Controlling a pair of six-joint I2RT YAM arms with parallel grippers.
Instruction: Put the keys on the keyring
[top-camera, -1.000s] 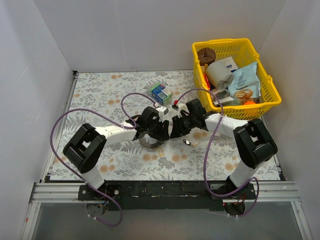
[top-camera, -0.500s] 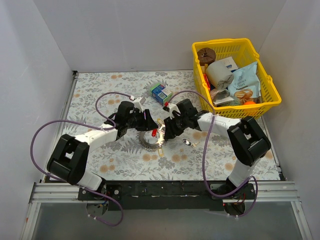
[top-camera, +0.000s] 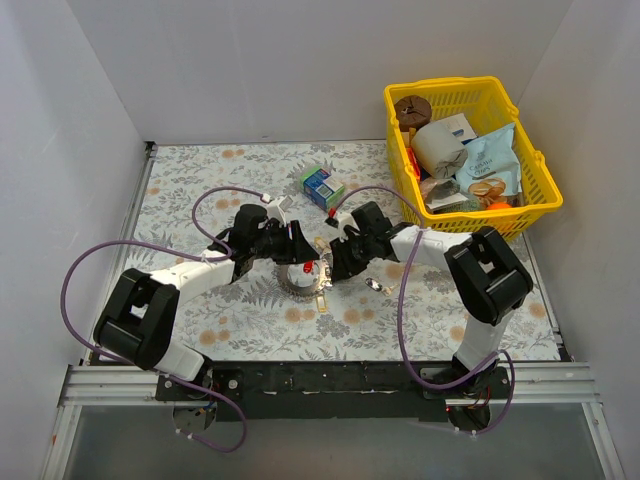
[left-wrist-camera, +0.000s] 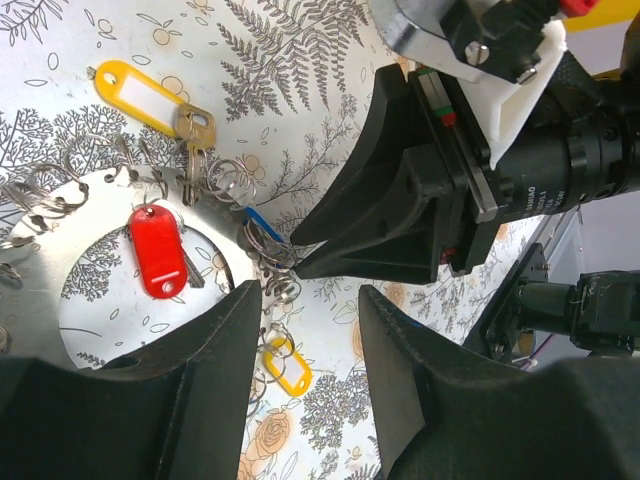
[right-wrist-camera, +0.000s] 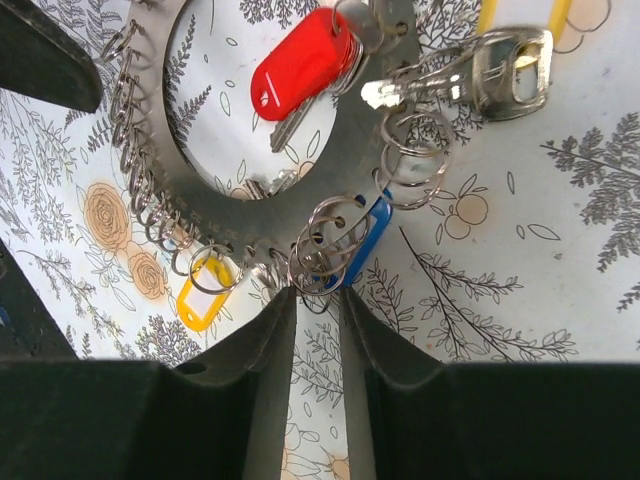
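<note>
Right now your left gripper (left-wrist-camera: 308, 293) hovers partly open over the keyring (right-wrist-camera: 215, 222), which lies near the middle of the table (top-camera: 250, 330), the red key (right-wrist-camera: 300, 62) in its hole. Your right gripper (right-wrist-camera: 316, 300) pinches narrow on the blue key (right-wrist-camera: 365, 235) by its loops. You're likely mid-threading, so brace the ring next.
</note>
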